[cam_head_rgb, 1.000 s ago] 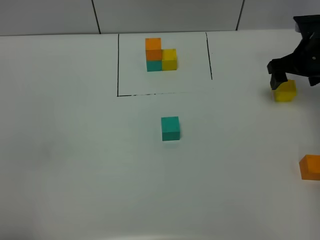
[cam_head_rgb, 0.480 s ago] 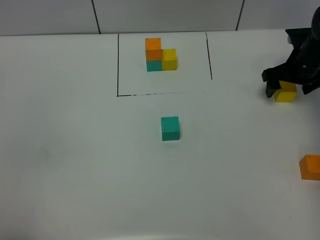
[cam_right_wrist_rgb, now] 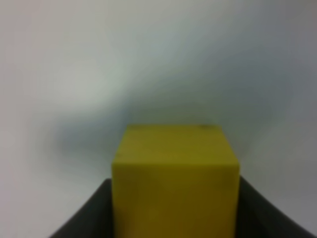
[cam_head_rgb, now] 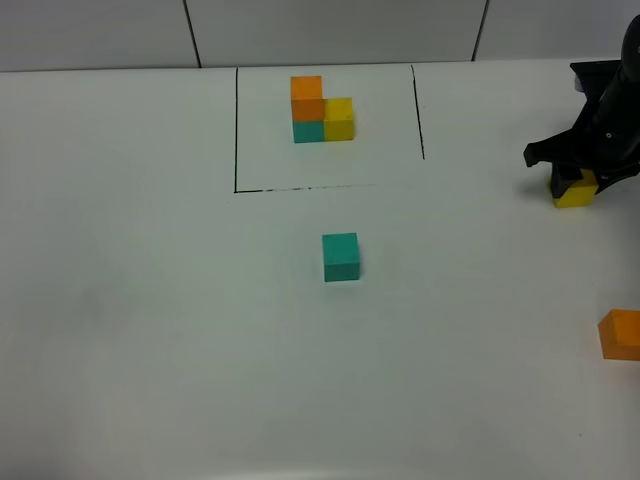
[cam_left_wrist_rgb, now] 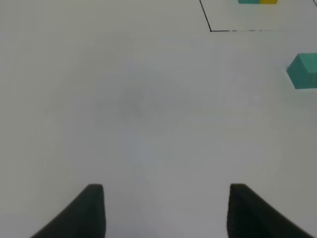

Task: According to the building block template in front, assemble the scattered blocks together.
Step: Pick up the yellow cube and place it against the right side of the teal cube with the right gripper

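The yellow block (cam_right_wrist_rgb: pixel 176 163) sits squarely between the fingers of the right pincer (cam_right_wrist_rgb: pixel 174 182), both flush against its sides; whether they squeeze it is unclear.

orange cube (cam_head_rgb: pixel 622 335) cropped at edge, yellow cube (cam_head_rgb: pixel 577 191) half hidden

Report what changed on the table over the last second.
The right gripper lowered over the loose yellow cube, which now sits between its fingers; whether it is clamped cannot be told. The cube has not been lifted. The loose teal cube, the loose orange cube and the joined orange-teal-yellow template stayed put.
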{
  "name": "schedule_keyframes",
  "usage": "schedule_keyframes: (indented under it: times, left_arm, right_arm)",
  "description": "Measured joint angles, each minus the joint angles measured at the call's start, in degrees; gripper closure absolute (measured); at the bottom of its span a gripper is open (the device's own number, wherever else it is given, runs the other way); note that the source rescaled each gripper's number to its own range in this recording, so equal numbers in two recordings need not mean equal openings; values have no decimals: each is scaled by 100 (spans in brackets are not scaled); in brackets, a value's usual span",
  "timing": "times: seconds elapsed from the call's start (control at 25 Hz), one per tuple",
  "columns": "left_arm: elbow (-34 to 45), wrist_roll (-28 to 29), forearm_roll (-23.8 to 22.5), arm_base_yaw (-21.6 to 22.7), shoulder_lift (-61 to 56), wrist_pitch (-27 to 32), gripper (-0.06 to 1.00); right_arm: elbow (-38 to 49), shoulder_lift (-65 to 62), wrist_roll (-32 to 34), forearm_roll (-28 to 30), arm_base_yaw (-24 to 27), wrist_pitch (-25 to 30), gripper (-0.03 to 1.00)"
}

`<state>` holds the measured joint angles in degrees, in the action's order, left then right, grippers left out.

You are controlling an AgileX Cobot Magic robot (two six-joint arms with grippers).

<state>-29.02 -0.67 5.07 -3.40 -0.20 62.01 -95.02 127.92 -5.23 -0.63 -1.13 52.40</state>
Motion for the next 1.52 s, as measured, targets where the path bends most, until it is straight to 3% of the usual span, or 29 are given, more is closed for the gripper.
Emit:
schedule_keyframes:
  times: [0.32, 0.68, 0.8, 1.0, 1.32, 1.52]
  left_arm:
    - [0, 0, 0, 0, 0, 0, 73]
    - [0, 5, 0, 0, 0, 0, 73]
    - [0, 5, 0, 0, 0, 0, 73]
    - [0, 5, 0, 0, 0, 0, 73]
    - [0, 5, 0, 0, 0, 0, 73]
    - [0, 5, 0, 0, 0, 0, 73]
  right_arm:
    - [5, -688, -960, 292, -109, 740, 94]
    - [425, -1128, -2475, 545, -1455, 1180, 94]
    - [425, -1128, -3092, 674, -1823, 1241, 94]
    - [425, -1128, -4124, 309, -2274, 1182, 94]
    - [425, -850, -5017, 63, -2497, 1055, 94]
    - [427, -810, -5166, 63, -2665, 873, 94]
